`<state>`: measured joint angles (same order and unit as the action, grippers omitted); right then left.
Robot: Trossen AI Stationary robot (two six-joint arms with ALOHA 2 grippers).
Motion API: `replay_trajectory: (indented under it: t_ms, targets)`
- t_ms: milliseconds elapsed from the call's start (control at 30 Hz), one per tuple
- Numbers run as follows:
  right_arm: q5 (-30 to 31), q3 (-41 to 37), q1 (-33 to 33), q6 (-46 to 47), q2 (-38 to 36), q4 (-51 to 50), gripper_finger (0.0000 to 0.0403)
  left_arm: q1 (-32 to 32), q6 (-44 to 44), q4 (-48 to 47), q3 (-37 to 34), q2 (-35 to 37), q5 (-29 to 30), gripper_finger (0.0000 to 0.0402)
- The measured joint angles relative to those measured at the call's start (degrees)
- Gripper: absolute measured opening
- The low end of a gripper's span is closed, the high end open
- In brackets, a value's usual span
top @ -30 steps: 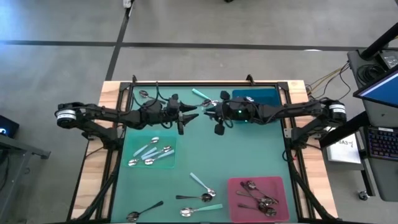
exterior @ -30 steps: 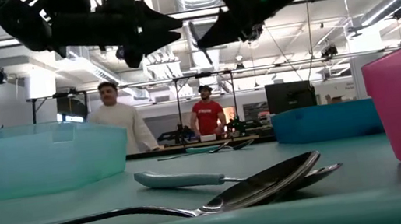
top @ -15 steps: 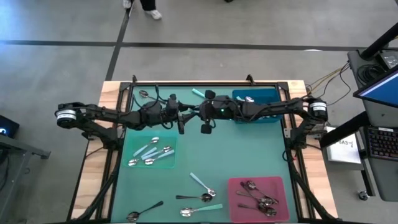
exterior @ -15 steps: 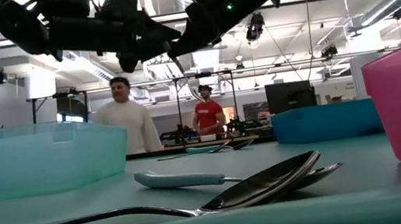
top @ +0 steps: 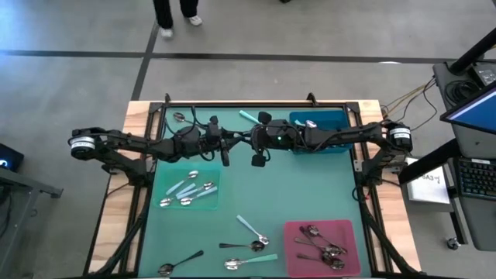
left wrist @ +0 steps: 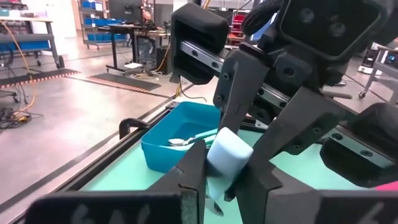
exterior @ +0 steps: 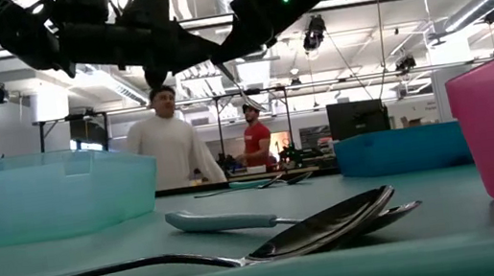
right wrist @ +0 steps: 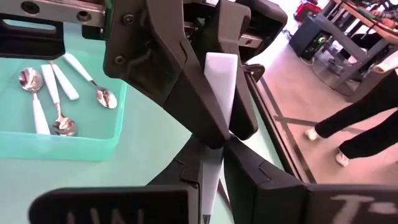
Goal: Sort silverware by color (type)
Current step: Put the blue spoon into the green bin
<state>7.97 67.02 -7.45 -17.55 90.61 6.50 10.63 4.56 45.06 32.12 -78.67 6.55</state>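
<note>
Grippers, left (top: 235, 140) and right (top: 246, 139), both clench one pale-blue spoon (right wrist: 219, 81) midair; three trays.

Tabletop (top: 310, 194) green, plain. Trays: pale teal (top: 203, 203), deep blue (top: 335, 122), magenta (top: 298, 232). Spoon between claws: pale blue handle (right wrist: 219, 81). Arms dark. Person's top (exterior: 171, 149) white; another's (exterior: 256, 141) red.

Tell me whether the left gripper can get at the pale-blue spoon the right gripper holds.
Likely yes: the left gripper meets the right gripper in mid-air and grips the pale-blue spoon by its handle, nothing between them.
</note>
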Motion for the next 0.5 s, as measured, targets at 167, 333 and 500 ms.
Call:
replay_trajectory:
  t_ms: [167, 333, 500]
  targets:
    - [0.05, 0.00, 0.27, 1.06, -0.20, -1.12, 0.0032, -0.09, 0.64, -0.15, -0.02, -0.04, 0.65, 0.0038]
    - [-0.89, -0.04, 0.35, 3.12, -1.71, -6.13, 0.0099, -0.06, 0.91, -0.30, 0.00, -0.04, 0.70, 0.0019]
    - [-0.66, 1.05, 0.34, 5.20, -4.66, -13.96, 0.0168, 0.56, 0.61, -0.54, 0.00, 0.02, 1.04, 0.0019]
